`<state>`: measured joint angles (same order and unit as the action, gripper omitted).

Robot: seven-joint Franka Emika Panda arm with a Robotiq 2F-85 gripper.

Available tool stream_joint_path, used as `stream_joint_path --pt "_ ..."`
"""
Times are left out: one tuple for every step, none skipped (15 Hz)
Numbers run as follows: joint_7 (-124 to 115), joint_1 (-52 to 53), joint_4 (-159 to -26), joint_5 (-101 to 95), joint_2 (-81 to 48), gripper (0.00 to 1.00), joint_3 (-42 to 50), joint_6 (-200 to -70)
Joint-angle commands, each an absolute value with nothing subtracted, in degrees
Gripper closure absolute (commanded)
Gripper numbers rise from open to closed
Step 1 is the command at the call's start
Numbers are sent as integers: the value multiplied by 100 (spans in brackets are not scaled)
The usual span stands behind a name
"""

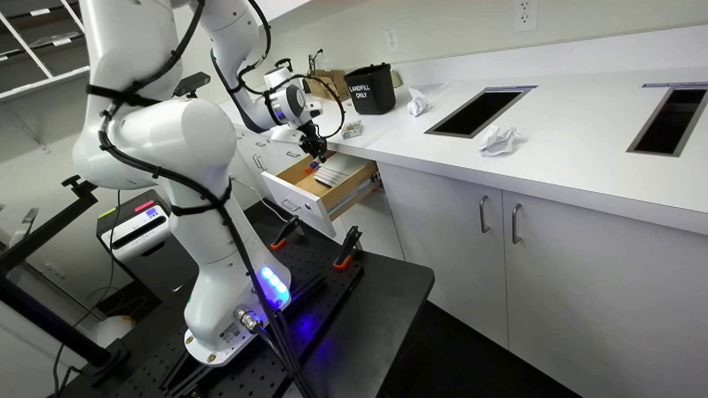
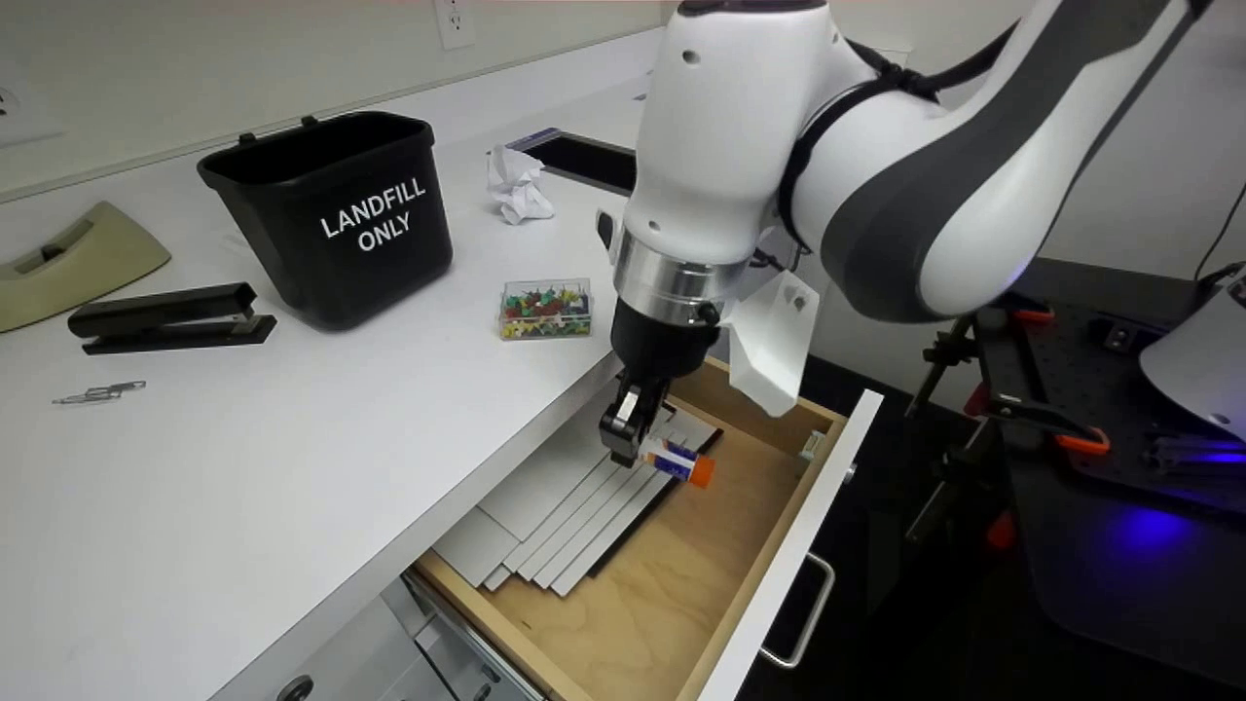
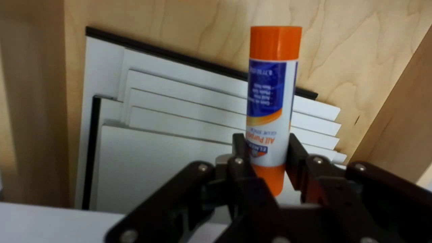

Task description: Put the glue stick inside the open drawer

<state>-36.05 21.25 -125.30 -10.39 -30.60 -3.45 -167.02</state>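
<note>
Glue stick, pinched in the claw with its orange cap toward 12 o'clock in the wrist view, hangs over the floor of the open drawer, where white sheets lie fanned (whether it touches them, I cannot tell). From the claw in an exterior view, a clear box of coloured pushpins sits at 11 o'clock and a black bin, contents hidden, at 10. Only the wrist view makes the stick's label readable, while a cardboard box at the bin's 9 o'clock shows only in an exterior view.
</note>
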Motion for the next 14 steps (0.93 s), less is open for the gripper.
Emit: stream_joint_path --pt "-3080 2371 -12137 -697 -3536 92 -313 -16723" --pt "-2999 2450 -12066 -640 -3642 92 -288 -16708" --pt "-2917 2518 -12006 -578 -3742 92 -264 -16701" --pt "-2857 2587 -11939 -523 -3847 92 -226 -16712" --pt "-2795 2619 -11891 -472 -3925 92 -215 -16730" --pt "-2780 2686 -11831 -433 -4004 92 -163 -16737" --pt "-2732 2683 -11776 -383 -4072 92 -179 -16719" --pt "-2695 2708 -11711 -339 -4139 92 -166 -16681" --pt "-2688 2740 -11648 -304 -4198 68 -147 -16639" --pt "-2656 2753 -11611 -278 -4236 43 -143 -16637" --pt "-2617 2742 -11569 -247 -4271 42 -165 -16629" --pt "-2618 2761 -11552 -236 -4278 38 -155 -16635" --pt "-2608 2762 -11555 -225 -4258 32 -167 -16636" --pt "-2627 2811 -11594 -233 -4186 24 -139 -16637"
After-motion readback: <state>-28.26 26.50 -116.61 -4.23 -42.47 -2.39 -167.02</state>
